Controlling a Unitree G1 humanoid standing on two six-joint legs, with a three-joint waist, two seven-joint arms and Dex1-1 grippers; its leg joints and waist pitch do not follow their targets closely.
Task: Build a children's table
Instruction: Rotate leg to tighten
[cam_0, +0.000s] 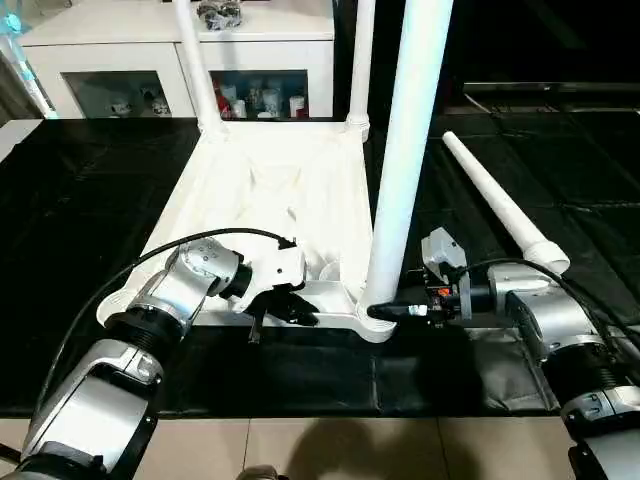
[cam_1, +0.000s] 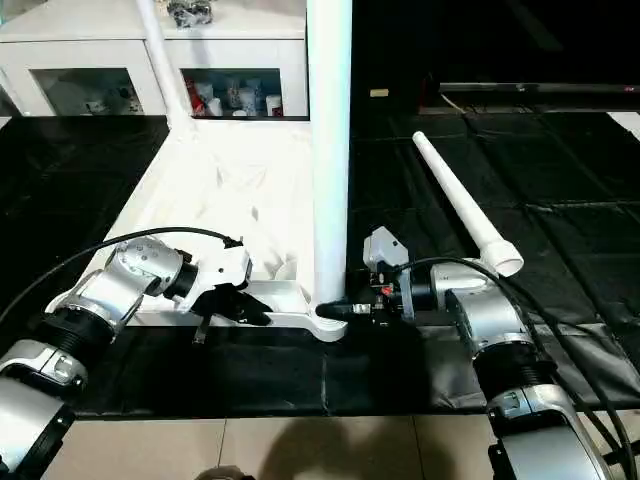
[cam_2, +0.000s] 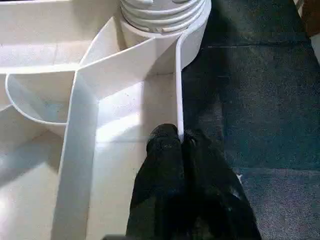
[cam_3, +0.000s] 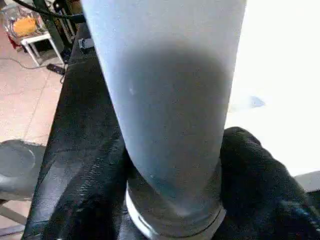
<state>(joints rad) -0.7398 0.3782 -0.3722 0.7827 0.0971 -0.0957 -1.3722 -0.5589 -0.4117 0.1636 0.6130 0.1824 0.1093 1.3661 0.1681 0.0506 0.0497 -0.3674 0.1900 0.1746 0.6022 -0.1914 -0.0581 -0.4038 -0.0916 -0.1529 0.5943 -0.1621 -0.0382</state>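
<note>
Left eye view: white plastic rectangular table top (cam_0: 260, 190), ribbed underside up, flat on black-covered worktable; white glass-door cabinet (cam_0: 150, 60) behind

2 long tapered round white legs upright in far corner sockets: far-left leg (cam_0: 195, 65), far-right leg (cam_0: 362, 60)

Near-right leg (cam_0: 405, 150) upright in its round corner socket (cam_0: 372, 318); right gripper (cam_0: 385, 312) clamped around base of near-right leg, fingers (cam_3: 250, 165) pressed to both sides in right wrist view

Left gripper (cam_2: 181, 142) pinched shut on thin near rim of table top (cam_2: 178, 85), beside same socket

Loose 4th leg (cam_0: 500, 205) lying on worktable, right of table top, well apart from both grippers

Progress, judged: 3 of 4 legs in sockets, near-right seating possibly unfinished; remaining: 4th leg into near-left socket, then table turned upright
</note>
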